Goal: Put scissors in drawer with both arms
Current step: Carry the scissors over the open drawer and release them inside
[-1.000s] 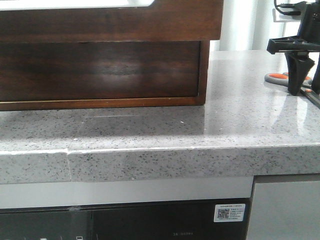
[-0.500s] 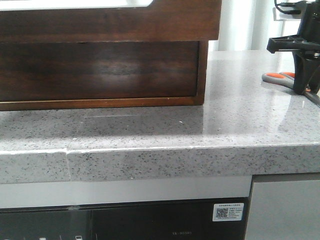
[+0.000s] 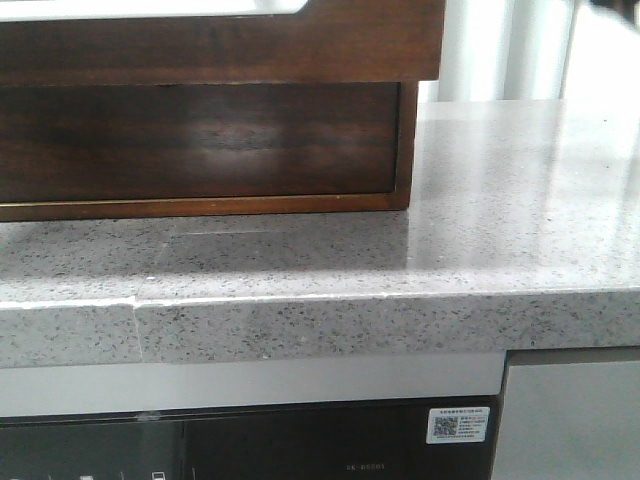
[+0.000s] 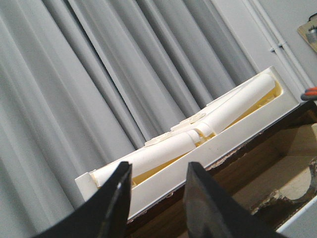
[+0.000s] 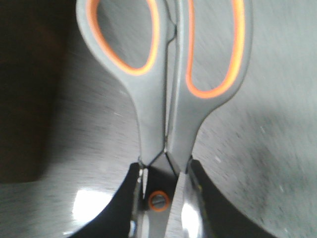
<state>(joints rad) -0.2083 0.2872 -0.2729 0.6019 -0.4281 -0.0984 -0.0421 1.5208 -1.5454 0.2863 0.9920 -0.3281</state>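
Observation:
The scissors [image 5: 166, 99], with grey handles and orange-lined loops, are in my right gripper [image 5: 166, 168]. The jaws are shut on them at the orange pivot screw, and the handles point away from the wrist over the blurred speckled counter. The dark brown drawer [image 3: 220, 45] juts out at the upper left of the front view, with a strip of its white inside along the top. Only a dark bit of my right gripper shows at the top right of the front view, and the scissors don't show there. My left gripper [image 4: 159, 171] is open and empty, with the drawer's brown wood [image 4: 247, 163] just beyond its fingertips.
The grey speckled counter [image 3: 500, 200] runs to a front edge, with a dark appliance below. A brown box [image 3: 200, 140] sits under the drawer. In the left wrist view, a white tray [image 4: 213, 148] holds white rolls, with grey curtains behind.
My right gripper stood over the scissors at the counter's far right. Now all but a dark tip of it has left the front view at the top right, and the scissors are held in its jaws.

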